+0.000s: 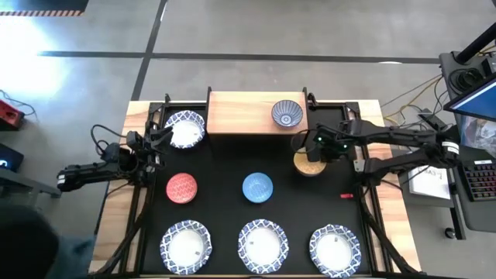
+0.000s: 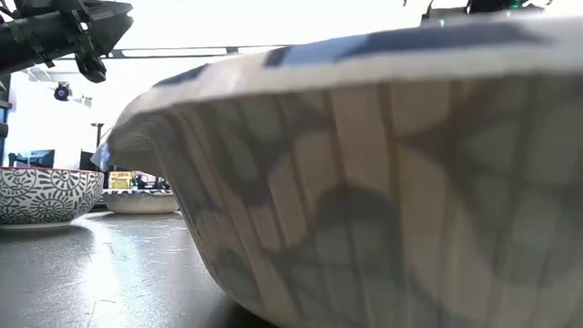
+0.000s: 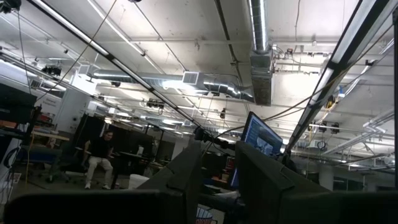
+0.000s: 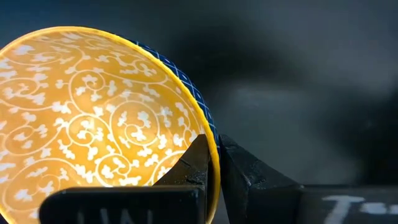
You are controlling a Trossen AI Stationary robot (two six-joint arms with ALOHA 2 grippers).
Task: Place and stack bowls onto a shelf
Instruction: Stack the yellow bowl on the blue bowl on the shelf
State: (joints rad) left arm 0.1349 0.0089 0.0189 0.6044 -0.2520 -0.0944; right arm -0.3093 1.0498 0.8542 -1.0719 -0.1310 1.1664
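The light-wood shelf (image 1: 248,112) stands at the table's far edge, and the blue-and-white patterned bowl (image 1: 287,114) rests on its right part. A white blue-rimmed bowl (image 1: 184,129) sits on the black mat left of the shelf. The red bowl (image 1: 182,187) and the blue bowl (image 1: 257,187) sit mid-mat. Three white bowls (image 1: 262,246) line the near edge. My right gripper (image 1: 314,149) is shut on the yellow-tan bowl (image 1: 308,164), just right of the shelf's near corner. My left gripper (image 1: 161,138) is open beside the far-left white bowl and tipped upward. My right gripper holds the yellow-tan bowl by its rim (image 4: 215,163), one finger (image 4: 193,165) inside the bowl and one outside. The fingers come from above, pointing down. The patterned inside of the bowl faces the wrist camera. Whether the bowl's base is clear of the mat, I cannot tell.
The black mat (image 1: 221,174) covers most of the table. In the low view one near white bowl (image 2: 383,182) fills most of the picture. Cables and equipment lie beyond the table's right edge. The shelf's left half is bare wood.
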